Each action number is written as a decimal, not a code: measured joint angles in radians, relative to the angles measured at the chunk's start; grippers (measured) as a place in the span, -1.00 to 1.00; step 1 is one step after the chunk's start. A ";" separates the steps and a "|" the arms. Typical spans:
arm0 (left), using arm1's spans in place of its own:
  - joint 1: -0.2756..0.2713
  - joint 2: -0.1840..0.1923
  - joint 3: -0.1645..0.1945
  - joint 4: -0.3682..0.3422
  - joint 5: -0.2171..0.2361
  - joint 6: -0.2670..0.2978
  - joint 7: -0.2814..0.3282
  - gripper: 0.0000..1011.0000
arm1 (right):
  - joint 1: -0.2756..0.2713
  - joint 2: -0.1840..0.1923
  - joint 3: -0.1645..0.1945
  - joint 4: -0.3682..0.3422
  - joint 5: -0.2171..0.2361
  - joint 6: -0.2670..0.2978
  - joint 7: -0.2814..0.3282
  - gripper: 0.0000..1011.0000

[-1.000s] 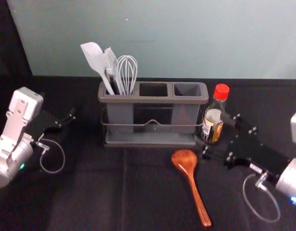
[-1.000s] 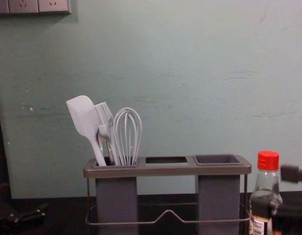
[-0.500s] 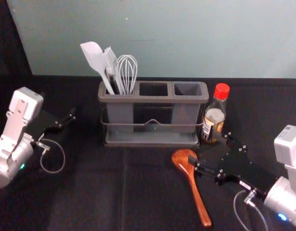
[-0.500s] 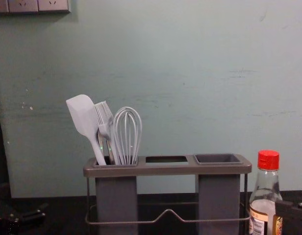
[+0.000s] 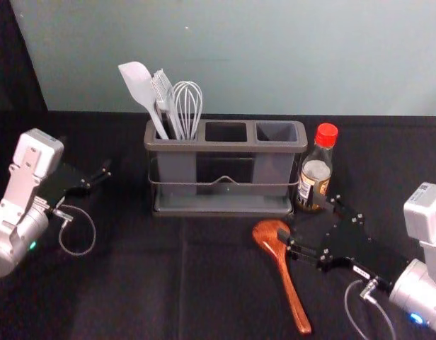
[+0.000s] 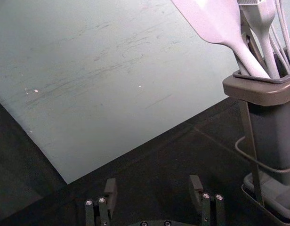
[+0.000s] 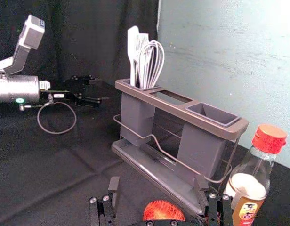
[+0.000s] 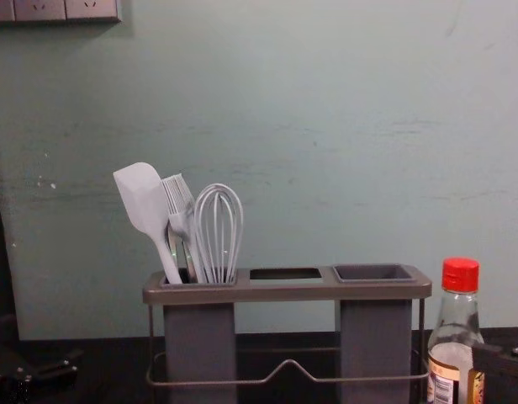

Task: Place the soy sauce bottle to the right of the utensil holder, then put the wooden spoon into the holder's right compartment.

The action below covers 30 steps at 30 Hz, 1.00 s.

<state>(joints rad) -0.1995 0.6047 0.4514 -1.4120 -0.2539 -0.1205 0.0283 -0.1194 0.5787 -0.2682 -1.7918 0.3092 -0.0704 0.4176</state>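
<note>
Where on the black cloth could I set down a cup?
In front of the utensil holder, cloth lies bare between the left gripper and the wooden spoon. Another patch is free right of the soy sauce bottle, behind the right gripper. Crowded: around that gripper's fingers, one by the spoon's bowl, one by the bottle.

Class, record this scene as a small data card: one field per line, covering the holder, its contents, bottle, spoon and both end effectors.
holder: upright
left compartment: spatula, brush, whisk
right compartment: empty
bottle: upright, red cap on, right of holder
spoon: wooden, lying in front of holder
left end effector: open, left of holder
right end effector: open, near bottle and spoon
</note>
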 joint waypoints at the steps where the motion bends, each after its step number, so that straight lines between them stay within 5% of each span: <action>1: 0.000 0.000 0.000 0.000 0.000 0.000 0.000 0.99 | 0.000 0.000 0.000 0.000 0.000 0.000 0.000 0.98; 3: 0.000 0.000 0.000 0.000 0.000 0.000 0.000 0.99 | 0.001 -0.001 0.000 0.002 -0.001 -0.001 0.001 0.98; 5: 0.000 0.000 0.000 0.000 0.000 0.000 0.000 0.99 | 0.032 -0.008 -0.009 0.021 0.020 0.056 0.022 0.98; 16: 0.000 0.000 0.000 0.000 0.000 0.000 0.000 0.99 | 0.123 -0.018 -0.083 -0.036 0.032 0.534 -0.065 0.98; 22: 0.000 0.000 0.000 0.000 0.000 0.000 0.000 0.99 | 0.169 -0.029 -0.106 -0.069 0.030 0.713 -0.089 0.98; 30: 0.000 0.000 0.000 0.000 0.000 0.000 0.000 0.99 | 0.224 -0.063 -0.120 -0.068 0.014 0.837 -0.102 0.98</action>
<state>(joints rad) -0.1995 0.6047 0.4514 -1.4120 -0.2539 -0.1205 0.0283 0.1043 0.5161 -0.3882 -1.8596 0.3235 0.7669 0.3159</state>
